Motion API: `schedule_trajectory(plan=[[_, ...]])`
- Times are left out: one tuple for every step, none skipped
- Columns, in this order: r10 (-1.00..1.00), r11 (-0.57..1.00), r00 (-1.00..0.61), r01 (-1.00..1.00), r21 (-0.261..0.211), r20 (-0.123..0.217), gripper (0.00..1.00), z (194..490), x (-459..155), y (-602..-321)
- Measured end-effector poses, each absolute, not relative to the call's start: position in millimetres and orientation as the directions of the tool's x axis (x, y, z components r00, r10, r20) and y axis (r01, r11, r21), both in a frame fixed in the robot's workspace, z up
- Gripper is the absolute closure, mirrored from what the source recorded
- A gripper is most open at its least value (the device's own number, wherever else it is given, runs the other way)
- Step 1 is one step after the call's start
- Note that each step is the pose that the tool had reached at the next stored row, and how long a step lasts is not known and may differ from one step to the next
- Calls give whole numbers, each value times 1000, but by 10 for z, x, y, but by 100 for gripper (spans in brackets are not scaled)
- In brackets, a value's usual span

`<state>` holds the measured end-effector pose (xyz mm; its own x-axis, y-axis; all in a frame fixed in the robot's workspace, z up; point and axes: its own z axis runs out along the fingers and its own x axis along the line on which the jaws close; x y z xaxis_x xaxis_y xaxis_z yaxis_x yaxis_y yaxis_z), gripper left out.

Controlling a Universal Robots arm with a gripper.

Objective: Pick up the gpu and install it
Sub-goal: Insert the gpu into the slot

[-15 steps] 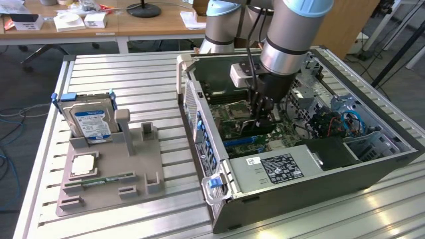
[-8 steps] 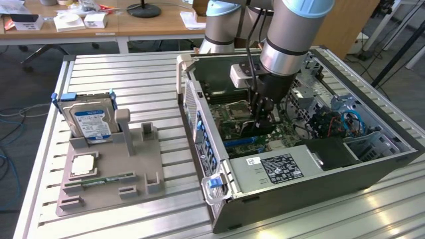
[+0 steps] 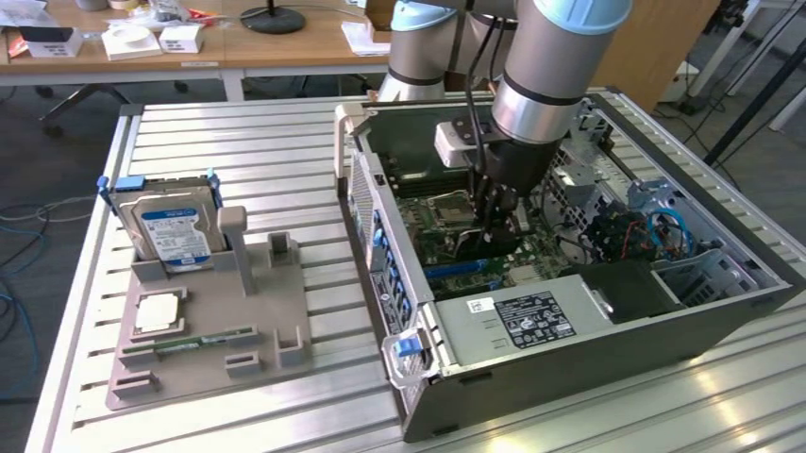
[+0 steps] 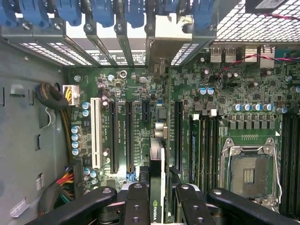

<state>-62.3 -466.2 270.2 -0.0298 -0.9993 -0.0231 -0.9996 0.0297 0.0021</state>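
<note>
My gripper reaches down into the open computer case, low over the green motherboard. In the wrist view the gripper is shut on the gpu. The card shows edge-on as a thin dark blade with a pale strip and a green logo, clamped between the black fingers. It stands upright over the motherboard, in line with the black expansion slots and a pale metal bracket at the case's rear wall. Whether it touches a slot is hidden.
Inside the case are the CPU socket, memory slots, a white slot, cable bundles and the power supply. On the exterior view's left a grey fixture holds a hard drive and a green memory stick.
</note>
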Motion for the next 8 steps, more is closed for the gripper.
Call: schedule_trajectory(plan=[[-999, 30, -30, -1000, 2, -23, 73, 2702, -702, -4663], [-999, 30, -30, -1000, 2, -23, 73, 2702, -702, -4663], [-999, 30, -30, -1000, 2, -23, 73, 2702, -702, -4663], [-999, 30, -30, -1000, 2, -23, 73, 2693, -702, -4663], [-999, 30, -30, -1000, 2, -23, 73, 2693, -702, -4663], [-999, 30, -30, -1000, 2, -23, 73, 2692, -702, -4663], [-999, 30, -30, -1000, 2, -23, 73, 2690, -702, -4663], [-999, 30, -30, -1000, 2, -23, 73, 2687, -702, -4663]])
